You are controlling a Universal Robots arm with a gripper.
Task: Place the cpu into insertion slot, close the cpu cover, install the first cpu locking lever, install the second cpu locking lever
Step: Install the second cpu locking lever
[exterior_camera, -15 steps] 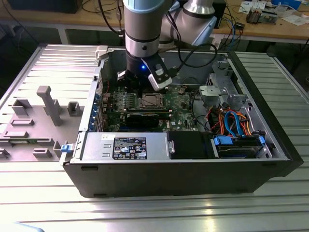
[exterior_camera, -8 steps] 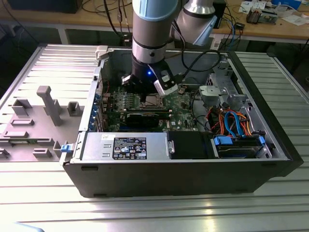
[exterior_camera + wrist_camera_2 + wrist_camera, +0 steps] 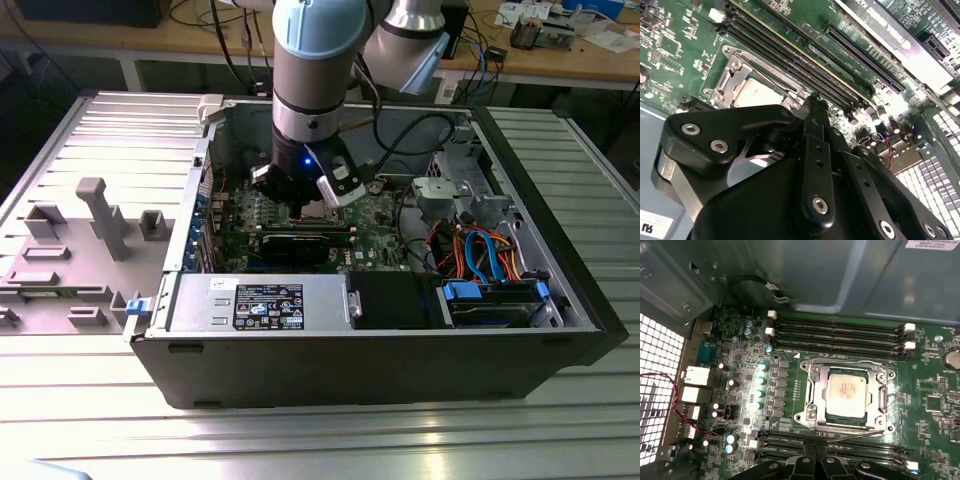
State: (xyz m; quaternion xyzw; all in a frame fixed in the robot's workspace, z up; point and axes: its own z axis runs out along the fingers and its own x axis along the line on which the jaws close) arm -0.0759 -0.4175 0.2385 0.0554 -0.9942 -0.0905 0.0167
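PC case [image 3: 400,340]: cpu [image 3: 847,391] in insertion slot [image 3: 826,416]

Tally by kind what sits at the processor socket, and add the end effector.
cpu: 1
cpu cover: 1
end effector: 1
Total: 3

Black hand [image 3: 812,107] above motherboard [image 3: 685,40] — cpu [image 3: 756,94] seated, cpu cover [image 3: 732,75] closed
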